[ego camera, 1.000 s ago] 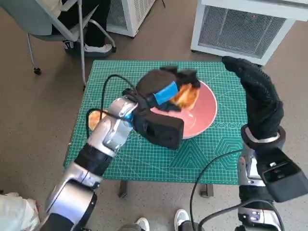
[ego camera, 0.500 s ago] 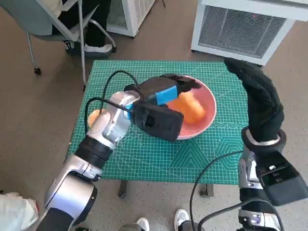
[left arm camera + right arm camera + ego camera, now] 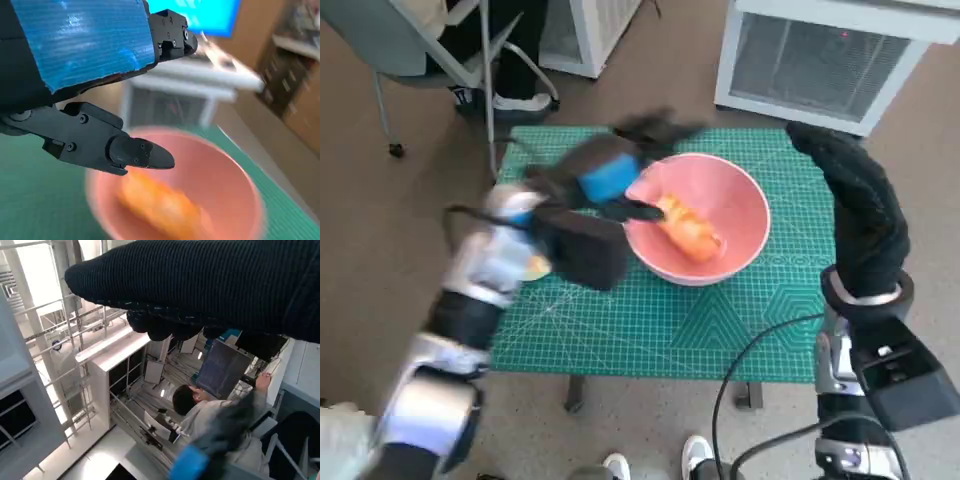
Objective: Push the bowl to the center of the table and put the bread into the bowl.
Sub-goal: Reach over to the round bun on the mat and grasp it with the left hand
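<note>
— Head view first: where's the bread?

— Lying in the pink bowl, a little toward my left side of it. The bowl sits on the green cutting mat that covers the table, near its middle and slightly toward my right.

— And your left hand?

— Blurred, just beside the bowl's left rim, above the mat. It holds nothing. My left wrist camera shows the black fingers stretched out and apart, with the bowl and the orange bread beyond them, both smeared.

— The right hand?

— Raised upright past the table's right edge, apart from the bowl, gloved and empty. Its fingers look extended rather than clenched. The right wrist camera shows the glove as a dark band, and a seated person beyond it.
</note>
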{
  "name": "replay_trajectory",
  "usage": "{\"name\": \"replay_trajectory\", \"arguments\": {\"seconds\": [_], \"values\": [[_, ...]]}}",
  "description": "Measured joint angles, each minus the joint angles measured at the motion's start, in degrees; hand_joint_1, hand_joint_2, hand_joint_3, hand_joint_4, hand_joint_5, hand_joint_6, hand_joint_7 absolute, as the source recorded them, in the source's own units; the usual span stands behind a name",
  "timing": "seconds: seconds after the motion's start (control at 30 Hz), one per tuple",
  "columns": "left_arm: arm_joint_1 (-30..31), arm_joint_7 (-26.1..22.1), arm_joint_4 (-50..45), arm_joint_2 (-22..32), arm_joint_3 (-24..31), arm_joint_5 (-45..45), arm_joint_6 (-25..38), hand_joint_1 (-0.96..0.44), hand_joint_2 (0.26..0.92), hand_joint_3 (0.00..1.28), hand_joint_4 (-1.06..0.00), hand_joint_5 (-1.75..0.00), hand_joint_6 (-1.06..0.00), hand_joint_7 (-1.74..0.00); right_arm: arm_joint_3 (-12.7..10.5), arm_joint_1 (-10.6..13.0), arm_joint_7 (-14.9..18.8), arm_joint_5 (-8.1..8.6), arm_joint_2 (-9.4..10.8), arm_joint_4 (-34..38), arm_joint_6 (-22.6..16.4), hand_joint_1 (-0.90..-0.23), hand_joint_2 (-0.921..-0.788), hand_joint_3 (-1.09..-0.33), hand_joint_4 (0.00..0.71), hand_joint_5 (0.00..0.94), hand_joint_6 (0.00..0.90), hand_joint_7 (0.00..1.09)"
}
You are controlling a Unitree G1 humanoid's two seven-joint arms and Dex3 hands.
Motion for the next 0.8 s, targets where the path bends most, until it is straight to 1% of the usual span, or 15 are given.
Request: {"name": "replay_trajectory", "arguments": {"seconds": [0.2,0.4,0.6,0.8], "values": [[5.68,0.64,-5.42,5.79,4.60,-0.80,0.00,-0.43,0.921,0.09,-0.11,-0.02,-0.23,-0.12,0.25,0.00,0.01,0.10,0.02,-0.02,0.01,-0.592,-0.921,-0.797,0.276,0.001,-0.001,0.68],[10.56,-0.15,-6.20,10.46,8.08,-2.91,0.14,-0.43,0.921,0.09,-0.12,-0.01,-0.24,-0.09,0.62,-0.05,0.26,0.72,0.01,0.02,0.22,-0.594,-0.921,-0.795,0.279,0.002,-0.001,0.69],[14.43,-1.81,-5.56,13.78,9.18,-4.06,0.43,-0.44,0.921,0.09,-0.12,0.00,-0.25,-0.08,1.01,-0.41,1.26,2.27,0.01,0.50,0.39,-0.596,-0.921,-0.792,0.282,0.004,-0.001,0.70],[17.73,-2.56,-5.80,14.56,9.15,-4.05,1.79,-0.42,0.921,0.08,-0.13,0.00,-0.25,-0.07,1.15,-0.84,2.09,2.49,0.00,1.20,0.43,-0.600,-0.921,-0.788,0.283,0.005,-0.001,0.70]]}}
